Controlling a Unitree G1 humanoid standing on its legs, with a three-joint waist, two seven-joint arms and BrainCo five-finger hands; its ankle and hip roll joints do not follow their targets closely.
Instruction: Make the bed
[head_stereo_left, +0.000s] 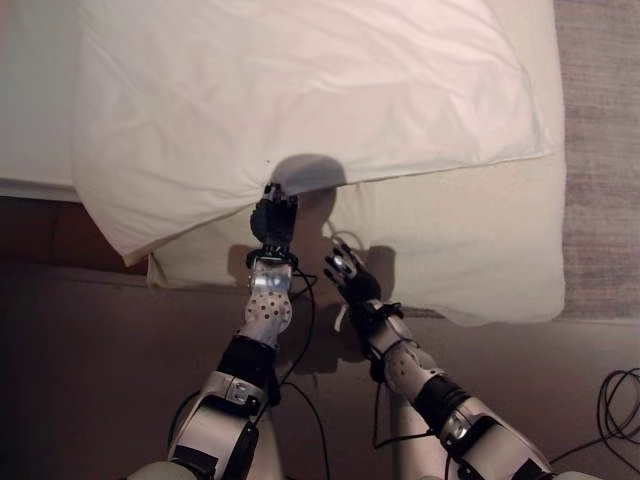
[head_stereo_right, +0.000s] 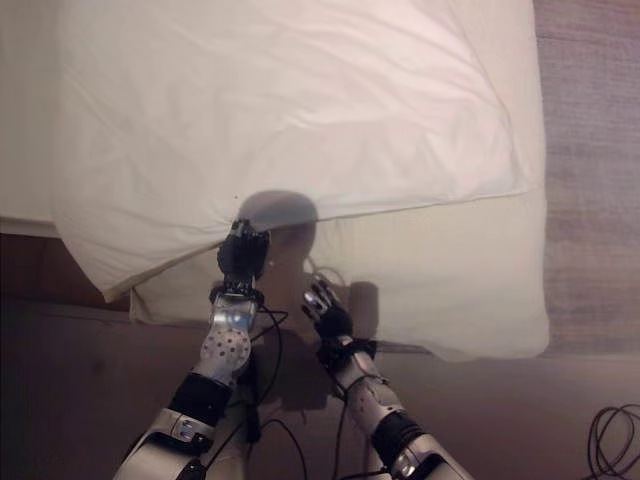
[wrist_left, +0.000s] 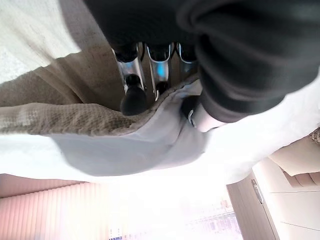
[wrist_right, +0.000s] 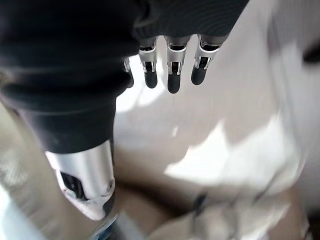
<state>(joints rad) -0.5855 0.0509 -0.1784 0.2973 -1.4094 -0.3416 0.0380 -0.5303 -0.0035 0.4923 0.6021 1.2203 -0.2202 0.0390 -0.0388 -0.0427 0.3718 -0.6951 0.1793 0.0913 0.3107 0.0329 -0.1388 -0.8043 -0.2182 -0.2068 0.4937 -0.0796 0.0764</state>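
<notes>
A white duvet covers the bed, and its near edge lies across a cream sheet on the mattress. My left hand is at the middle of that near edge, where a rounded shadow falls on the cloth. In the left wrist view its fingers and thumb are curled on the duvet's edge. Just to its right my right hand hovers over the cream sheet near the bed's front. The right hand's fingers are straight and hold nothing.
The duvet's left corner hangs over the bed's left edge. Dark brown floor runs along the front of the bed. A grey carpet strip lies past the bed's right side.
</notes>
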